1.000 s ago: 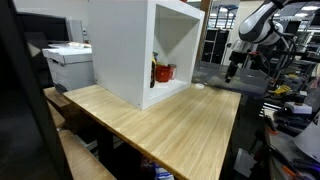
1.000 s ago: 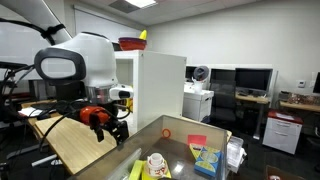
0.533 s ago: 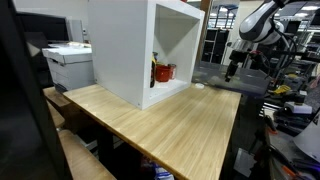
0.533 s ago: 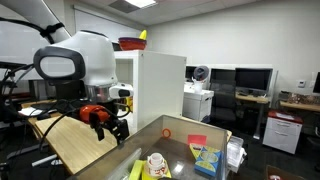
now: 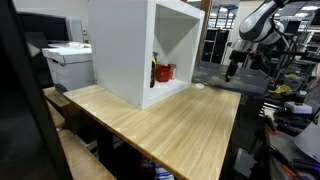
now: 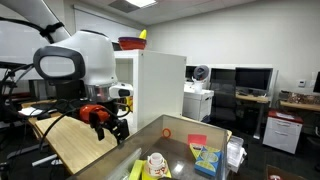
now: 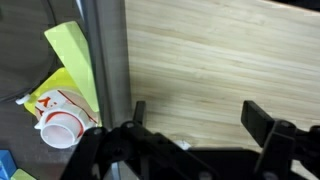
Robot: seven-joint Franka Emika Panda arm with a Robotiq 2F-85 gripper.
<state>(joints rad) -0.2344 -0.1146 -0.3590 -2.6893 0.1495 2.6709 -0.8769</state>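
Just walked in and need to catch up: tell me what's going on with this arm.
The arm is handling nothing. Its gripper hangs open and empty above the edge of the wooden table, touching no object. Nearest it, beyond the edge and lower down, sit a white cup and a yellow sheet. Farther along the table stands a white open-fronted cabinet with red items inside.
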